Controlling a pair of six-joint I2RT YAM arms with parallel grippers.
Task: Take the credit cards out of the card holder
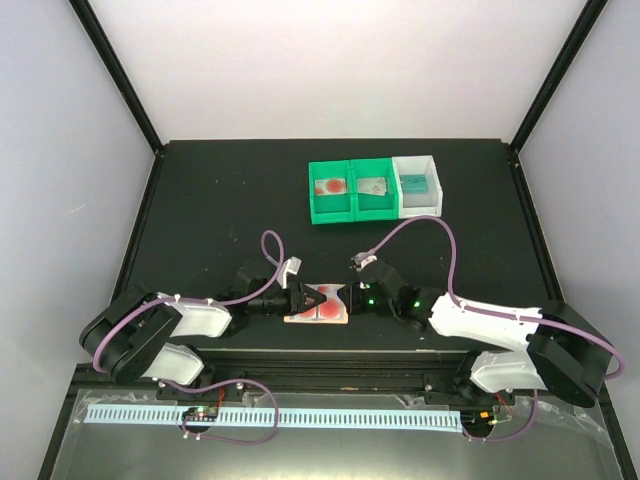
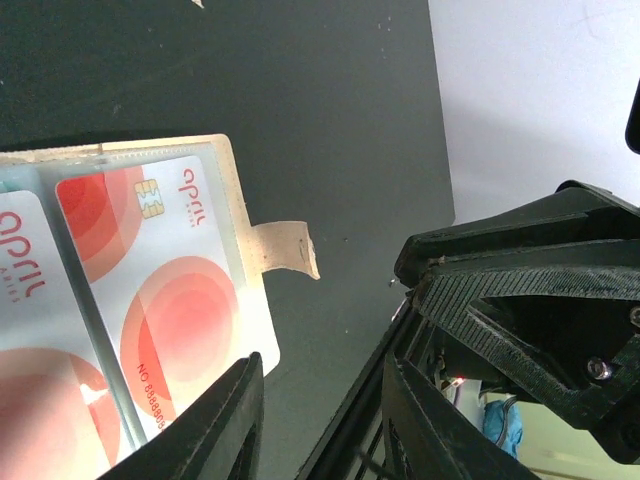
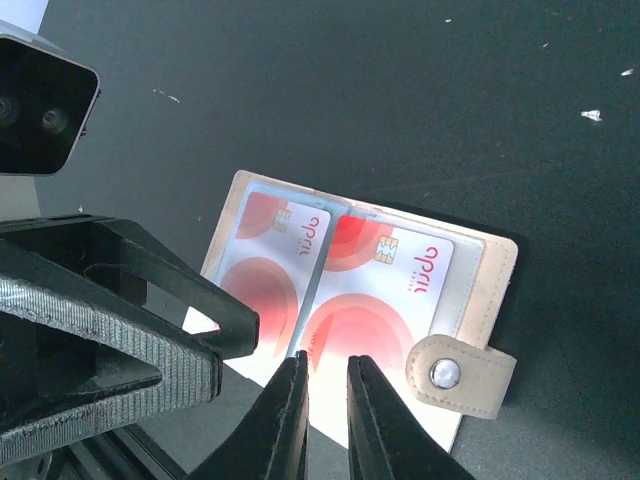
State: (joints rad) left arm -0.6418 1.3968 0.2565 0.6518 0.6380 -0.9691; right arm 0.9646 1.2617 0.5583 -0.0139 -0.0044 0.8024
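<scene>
The peach card holder (image 1: 330, 318) lies open near the table's front edge, between my two grippers. Two pale cards with red blotches (image 3: 400, 290) (image 3: 262, 275) sit in its clear pockets. Its snap tab (image 3: 455, 375) points to the right. My right gripper (image 3: 326, 405) hovers over the near edge of the right card, jaws a narrow gap apart and holding nothing. My left gripper (image 2: 320, 425) is open wide, with one finger (image 2: 215, 420) over the corner of a card (image 2: 170, 290) and the other off the holder. In the top view the left gripper (image 1: 303, 298) and right gripper (image 1: 350, 296) flank the holder.
Three small bins stand at the back centre. One green bin (image 1: 329, 205) holds a red-blotch card, one green bin (image 1: 375, 205) holds a grey card, and the white bin (image 1: 419, 205) holds a teal card. A black frame rail (image 1: 330, 352) runs along the table's near edge.
</scene>
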